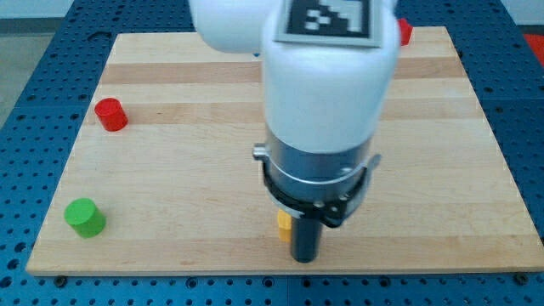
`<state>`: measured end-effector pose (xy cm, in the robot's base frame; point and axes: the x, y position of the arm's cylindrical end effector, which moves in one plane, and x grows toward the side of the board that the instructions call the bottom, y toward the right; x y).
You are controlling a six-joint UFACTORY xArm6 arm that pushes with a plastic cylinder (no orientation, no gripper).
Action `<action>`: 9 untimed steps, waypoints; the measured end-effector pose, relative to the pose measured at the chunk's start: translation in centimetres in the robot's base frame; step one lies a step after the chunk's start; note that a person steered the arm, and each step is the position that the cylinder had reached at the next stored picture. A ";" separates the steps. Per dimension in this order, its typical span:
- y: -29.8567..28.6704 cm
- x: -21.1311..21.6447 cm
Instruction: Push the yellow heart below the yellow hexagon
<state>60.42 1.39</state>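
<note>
A small yellow block [283, 226] shows near the view's bottom, mostly hidden behind my rod; its shape cannot be made out. My tip [305, 257] rests on the board just right of and slightly below that yellow block, touching or nearly touching it. The arm's white body [327, 76] covers the middle of the board. No second yellow block shows; anything under the arm is hidden.
A red cylinder [110, 114] stands at the view's left. A green cylinder [85, 218] stands at the bottom left near the board's edge. A red block [405, 32] peeks out at the top, right of the arm. The wooden board [442, 170] lies on a blue perforated table.
</note>
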 end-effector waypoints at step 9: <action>-4.1 -13.4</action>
